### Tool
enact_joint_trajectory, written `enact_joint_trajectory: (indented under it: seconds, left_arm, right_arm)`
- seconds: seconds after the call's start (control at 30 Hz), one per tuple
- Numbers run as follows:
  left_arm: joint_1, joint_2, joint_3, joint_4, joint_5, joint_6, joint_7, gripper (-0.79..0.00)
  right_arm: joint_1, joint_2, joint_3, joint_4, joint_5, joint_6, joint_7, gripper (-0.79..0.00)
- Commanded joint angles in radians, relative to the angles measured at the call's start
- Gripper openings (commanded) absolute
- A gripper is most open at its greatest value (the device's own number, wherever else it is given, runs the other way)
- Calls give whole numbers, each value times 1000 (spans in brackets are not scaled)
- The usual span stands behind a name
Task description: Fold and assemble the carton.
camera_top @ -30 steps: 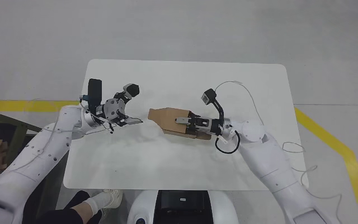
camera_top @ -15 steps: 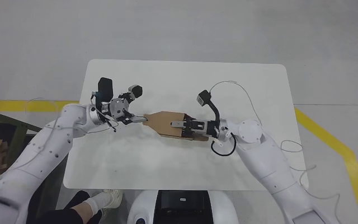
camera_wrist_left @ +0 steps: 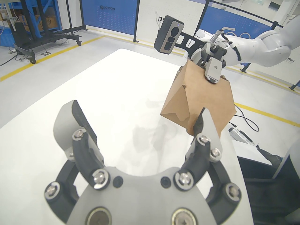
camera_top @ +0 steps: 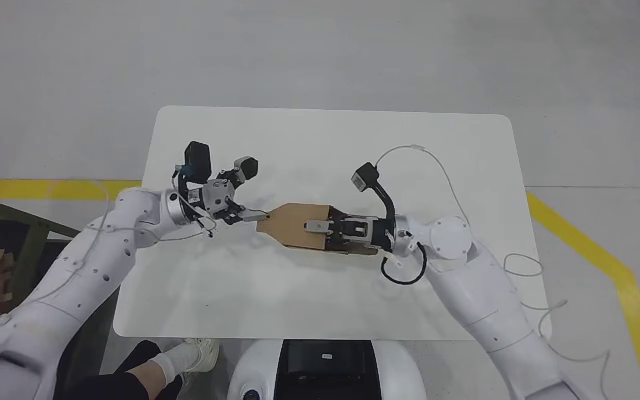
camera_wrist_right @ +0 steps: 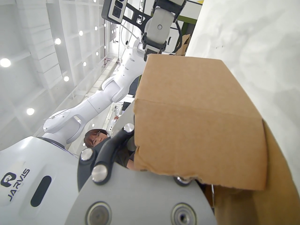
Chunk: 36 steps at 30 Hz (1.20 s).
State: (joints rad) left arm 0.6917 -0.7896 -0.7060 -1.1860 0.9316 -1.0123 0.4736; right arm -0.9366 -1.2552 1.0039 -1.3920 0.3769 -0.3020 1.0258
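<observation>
Carton [camera_top: 295,220] held clamped in right gripper [camera_top: 322,225] over table [camera_top: 400,150] centre, long axis pointed toward left gripper [camera_wrist_left: 139,108]. Left gripper spread wide, one fingertip [camera_wrist_left: 202,120] seen against carton's near end; that end judged nearer left arm.

A white table [camera_top: 300,290] with rounded corners filled the middle of the top view, its surface faintly glossy. The brown carton [camera_top: 285,218] stood tilted over its centre; it did not touch the tabletop. A thin white cable [camera_top: 415,148] looped over the upper right part.
</observation>
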Motion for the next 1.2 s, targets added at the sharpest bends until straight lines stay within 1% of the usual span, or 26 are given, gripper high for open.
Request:
enact_joint_trajectory:
  seconds: [0.0, 0.47, 0.73, 1.17]
  left_arm:
    - [1, 0, 2, -5, 5, 0, 6, 0]
    - [7, 11, 1, -4, 5, 0, 69, 0]
    - [8, 7, 43, -2, -32, 0, 82, 0]
    - [-24, 4, 108, 4, -51, 0, 98, 0]
  right_arm:
    - [-2, 0, 1, -3, 6, -1, 1, -785]
    - [-7, 1, 0, -20, 28, -5, 24, -785]
    - [-10, 2, 2, -26, 41, -10, 32, -785]
    - [-13, 3, 8, -31, 55, -16, 41, -785]
